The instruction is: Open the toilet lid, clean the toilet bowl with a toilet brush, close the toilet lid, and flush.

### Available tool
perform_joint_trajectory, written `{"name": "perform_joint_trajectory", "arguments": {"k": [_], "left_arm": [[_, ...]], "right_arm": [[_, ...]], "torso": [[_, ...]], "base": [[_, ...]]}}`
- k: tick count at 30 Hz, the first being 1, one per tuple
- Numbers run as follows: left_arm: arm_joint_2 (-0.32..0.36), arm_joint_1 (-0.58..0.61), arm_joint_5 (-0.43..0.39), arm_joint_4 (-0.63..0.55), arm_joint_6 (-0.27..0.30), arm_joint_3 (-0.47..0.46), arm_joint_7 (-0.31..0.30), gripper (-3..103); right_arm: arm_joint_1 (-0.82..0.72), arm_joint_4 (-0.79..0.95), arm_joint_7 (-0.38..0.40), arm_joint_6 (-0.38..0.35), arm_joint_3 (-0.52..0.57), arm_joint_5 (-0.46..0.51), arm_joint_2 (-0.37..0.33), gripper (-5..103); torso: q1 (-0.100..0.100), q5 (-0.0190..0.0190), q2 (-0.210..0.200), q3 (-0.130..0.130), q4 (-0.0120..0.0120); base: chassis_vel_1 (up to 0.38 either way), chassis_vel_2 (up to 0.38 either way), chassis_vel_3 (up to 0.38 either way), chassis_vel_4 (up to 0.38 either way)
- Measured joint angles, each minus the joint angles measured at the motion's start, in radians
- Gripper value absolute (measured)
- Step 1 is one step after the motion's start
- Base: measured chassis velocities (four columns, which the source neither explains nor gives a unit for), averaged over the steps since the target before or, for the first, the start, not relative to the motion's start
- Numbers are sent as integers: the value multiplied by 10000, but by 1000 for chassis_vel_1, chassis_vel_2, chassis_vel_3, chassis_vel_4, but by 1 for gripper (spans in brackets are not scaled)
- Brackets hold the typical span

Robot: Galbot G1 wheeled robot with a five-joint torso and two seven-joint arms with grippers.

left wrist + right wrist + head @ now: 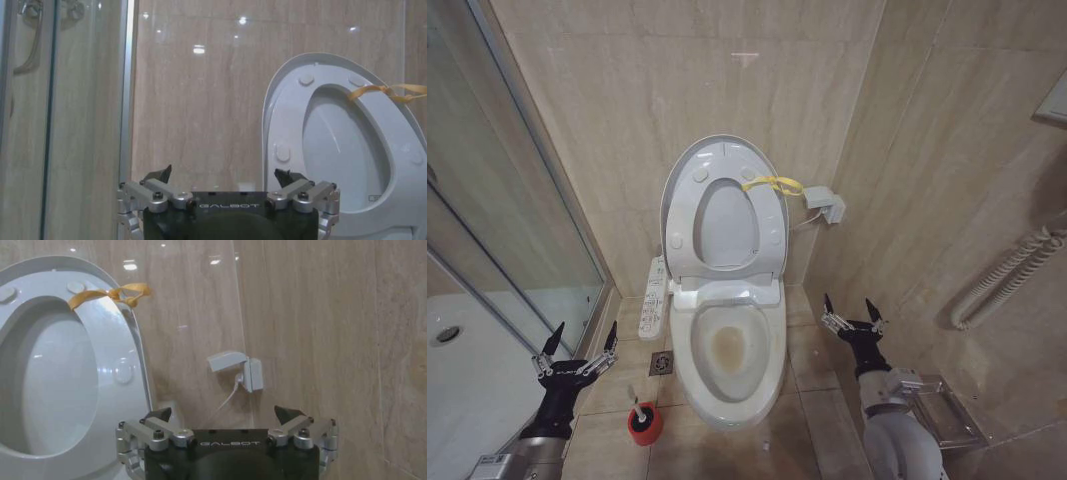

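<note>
nearest the camera, two arms low over the floor: left tool (577, 352) spread wide and empty beside the shower glass, right tool (854, 316) likewise released, touching nothing. beyond, toilet bowl (727, 385) exposed, yellowish stain inside; toilet lid (689, 170) upright against the wall with the seat. toilet brush (639, 409) standing in its red holder (644, 426) on the floor, just beside the bowl's left flank. risk: thin handle easily missed or holder tipped by wide fingers; raised lid possibly knocked down.

The raised seat (769, 225) hides most of the toilet lid (689, 160).
</note>
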Motion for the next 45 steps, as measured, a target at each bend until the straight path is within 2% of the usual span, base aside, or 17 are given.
{"name": "perform_joint_trajectory", "arguments": {"k": [45], "left_arm": [[1, 3, -5, 12, -11, -2, -1, 100]], "right_arm": [[0, 0, 0, 0, 0, 0, 0, 100]], "torso": [[0, 0, 0, 0, 0]], "base": [[0, 0, 0, 0]]}}
